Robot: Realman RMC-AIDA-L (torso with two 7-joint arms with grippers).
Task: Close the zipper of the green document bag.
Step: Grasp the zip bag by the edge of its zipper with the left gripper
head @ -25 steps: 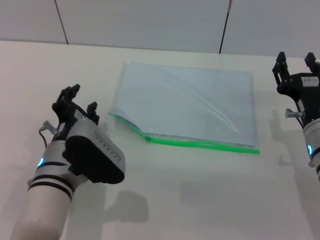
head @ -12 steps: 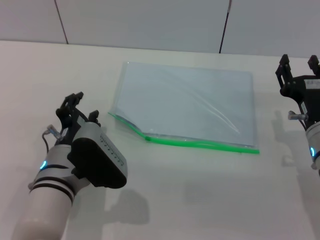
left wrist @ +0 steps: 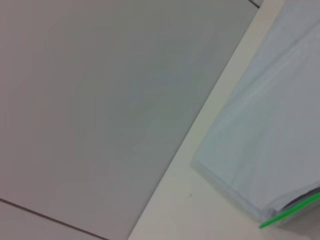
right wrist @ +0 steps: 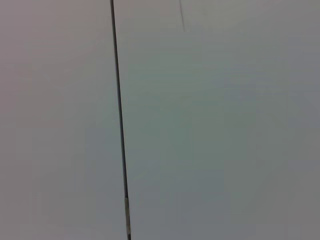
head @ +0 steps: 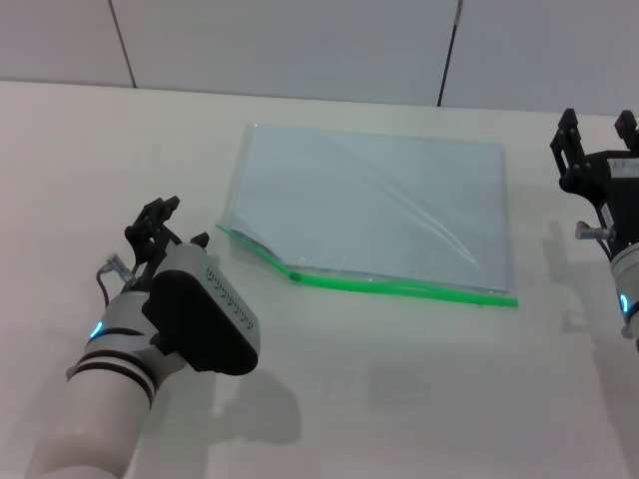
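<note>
- We see the bag (head: 374, 210) lying flat at the table's (head: 399, 399) centre, its zipper (head: 399, 287) along the near edge, toward 6 o'clock.
- At the zipper's left end the mouth gapes, the top sheet lifted; we see nothing inside, though the plastic is only translucent.
- Our left gripper (head: 170, 225) sits at 9 o'clock of that open corner, just beside it, fingers parted, holding nothing.
- Our right gripper (head: 597, 130) hangs at 3 o'clock, apart from the bag, fingers spread and empty.
- The left wrist view shows the bag's corner and the wall (left wrist: 100, 100).
</note>
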